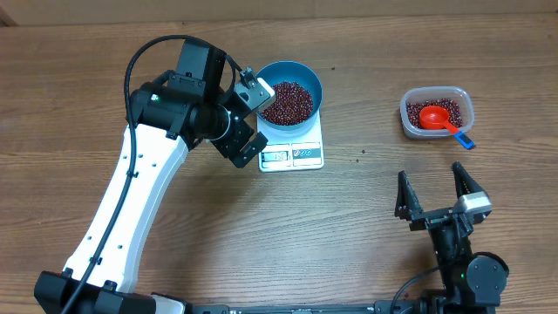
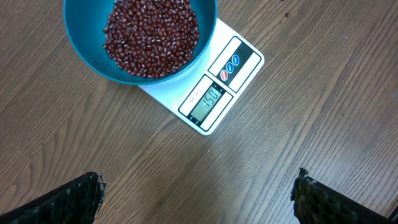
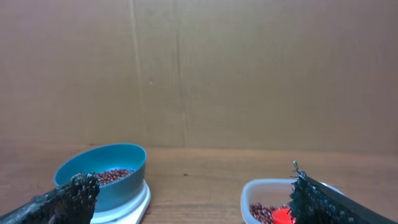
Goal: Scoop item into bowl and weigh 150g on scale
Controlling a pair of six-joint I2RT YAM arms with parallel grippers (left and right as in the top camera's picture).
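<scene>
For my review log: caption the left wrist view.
Blue bowl of beans on the white scale; open left gripper in foreground.

table [image 1: 349, 227]: brown wood grain, seen filling the whole overhead view.
tub [image 1: 404, 113]: clear plastic, rounded-rectangular, set upright on the table toward the far right.
scoop [image 1: 436, 118]: small, red, laid inside the tub with its cup facing up; handle ended in a blue tip, poked out over the tub's near-right corner.
wall [image 3: 249, 74]: plain brown panel with a vertical seam, seen behind the table.
</scene>
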